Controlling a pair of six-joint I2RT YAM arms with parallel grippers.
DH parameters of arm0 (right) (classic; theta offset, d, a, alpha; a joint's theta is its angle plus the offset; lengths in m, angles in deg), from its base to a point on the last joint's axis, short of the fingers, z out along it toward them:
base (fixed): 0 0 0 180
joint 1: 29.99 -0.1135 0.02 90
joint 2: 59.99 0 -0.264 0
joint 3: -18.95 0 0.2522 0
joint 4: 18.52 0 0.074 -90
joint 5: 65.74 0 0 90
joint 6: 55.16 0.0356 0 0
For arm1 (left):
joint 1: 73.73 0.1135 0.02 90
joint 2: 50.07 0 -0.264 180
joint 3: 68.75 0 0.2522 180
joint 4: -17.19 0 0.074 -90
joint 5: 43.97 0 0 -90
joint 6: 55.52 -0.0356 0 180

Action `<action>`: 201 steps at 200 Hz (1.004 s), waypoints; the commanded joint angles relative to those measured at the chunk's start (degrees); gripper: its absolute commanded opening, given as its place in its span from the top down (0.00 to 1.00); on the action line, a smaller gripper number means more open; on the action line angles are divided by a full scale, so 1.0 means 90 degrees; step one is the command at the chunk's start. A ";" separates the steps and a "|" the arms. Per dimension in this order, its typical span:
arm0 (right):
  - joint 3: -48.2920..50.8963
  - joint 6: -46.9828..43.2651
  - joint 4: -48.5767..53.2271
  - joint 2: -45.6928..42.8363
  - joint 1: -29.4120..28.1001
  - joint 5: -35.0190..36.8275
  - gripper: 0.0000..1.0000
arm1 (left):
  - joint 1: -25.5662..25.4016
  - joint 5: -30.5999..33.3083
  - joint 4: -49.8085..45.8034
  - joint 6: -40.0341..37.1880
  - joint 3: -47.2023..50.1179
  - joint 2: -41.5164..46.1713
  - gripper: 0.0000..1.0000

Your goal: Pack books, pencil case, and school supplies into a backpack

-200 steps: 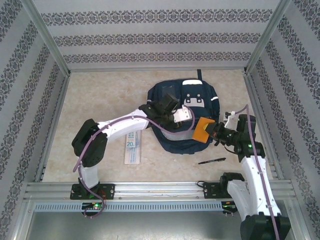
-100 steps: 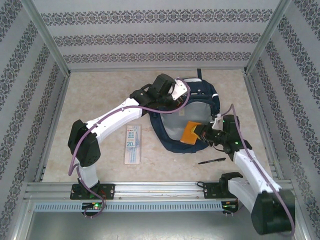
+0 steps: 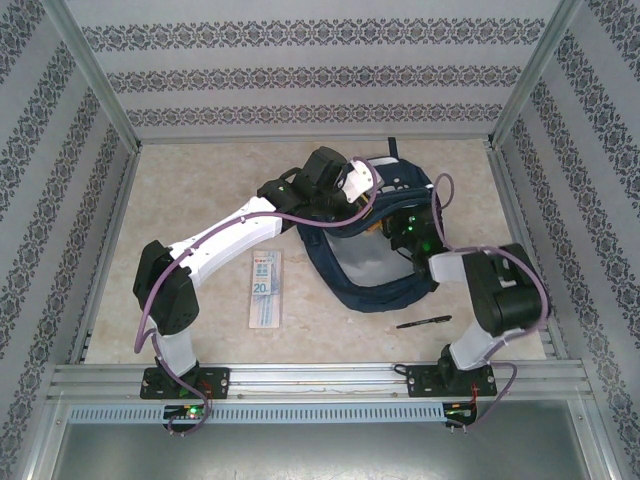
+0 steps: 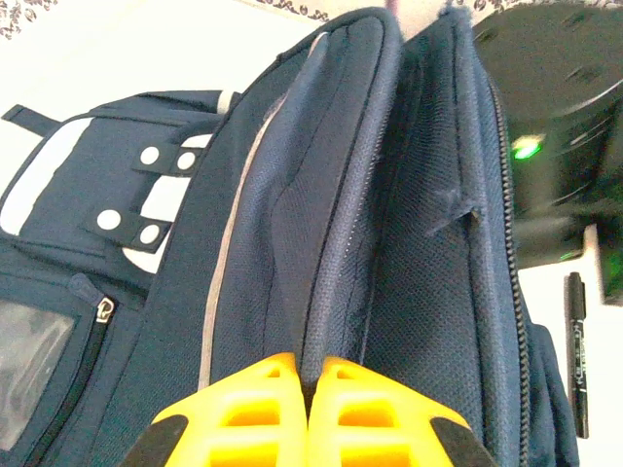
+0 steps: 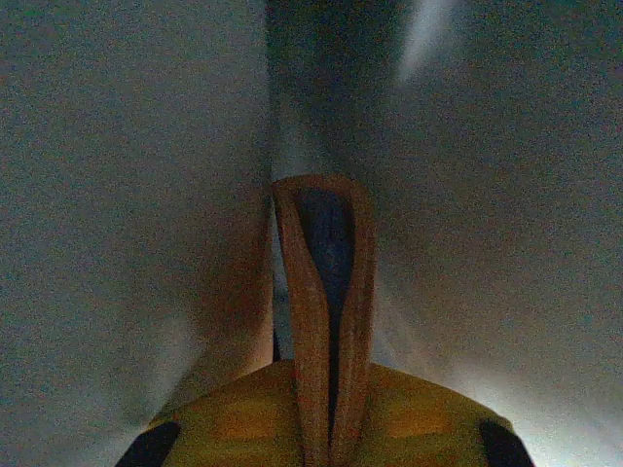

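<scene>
You are working in a robot test cell, a lab booth rather than a home. Take the aluminium rail [image 3: 320, 377] as your mark. The left arm's base [image 3: 185, 383] and the right arm's base [image 3: 445, 379] are bolted onto it. A slotted cable duct [image 3: 320, 412] runs just on its near side. Beyond it lies a marbled beige tabletop [image 3: 200, 180], boxed in by bare metal posts [image 3: 92, 75] holding panels [image 3: 320, 75] papered in patterned stripes.

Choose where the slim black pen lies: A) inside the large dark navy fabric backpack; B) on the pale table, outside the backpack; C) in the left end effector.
B: the slim black pen lies on the pale table, apart from the large dark navy fabric backpack.
</scene>
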 commanded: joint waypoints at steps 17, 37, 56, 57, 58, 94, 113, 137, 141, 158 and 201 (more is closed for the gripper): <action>-0.0760 0.1010 -0.1625 0.1256 -0.0715 0.1677 0.93 | -0.0019 -0.0601 0.0702 0.0430 -0.0701 0.0000 1.00; -0.1404 0.1396 -0.1668 0.1869 -0.1086 0.2046 0.92 | -0.0021 -0.0637 0.0758 0.0494 -0.0802 -0.0094 1.00; -0.2058 0.1665 -0.1693 0.2371 -0.1402 0.2132 0.90 | -0.0020 -0.0581 0.0880 0.0439 -0.0779 -0.0142 1.00; -0.2088 0.1669 -0.1693 0.2391 -0.1416 0.2138 0.90 | -0.0019 -0.0577 0.0889 0.0433 -0.0779 -0.0149 1.00; -0.2118 0.1676 -0.1693 0.2401 -0.1427 0.2141 0.89 | -0.0019 -0.0574 0.0898 0.0424 -0.0773 -0.0152 1.00; -0.2596 0.1789 -0.1432 0.2720 -0.1696 0.2170 0.82 | -0.0009 -0.0477 0.1032 0.0273 -0.0798 -0.0253 1.00; -0.2595 0.1816 -0.1294 0.2720 -0.1718 0.1978 0.72 | 0.0024 -0.0392 0.1020 0.0140 -0.0781 -0.0265 1.00; -0.2311 0.1807 -0.0736 0.2448 -0.1621 0.1644 0.61 | 0.0203 -0.0201 0.1046 0.0035 -0.0626 -0.0268 1.00; -0.2239 0.1801 -0.0614 0.2389 -0.1593 0.1575 0.60 | 0.0235 -0.0171 0.1070 0.0040 -0.0587 -0.0272 1.00; -0.1922 0.1642 -0.0018 0.1957 -0.1458 0.1343 0.52 | 0.0434 -0.0048 0.1161 0.0162 -0.0436 -0.0310 1.00; -0.1259 0.0911 0.2088 0.0446 -0.1127 0.1148 0.45 | 0.0745 -0.0041 0.1332 0.0161 -0.0007 -0.0343 1.00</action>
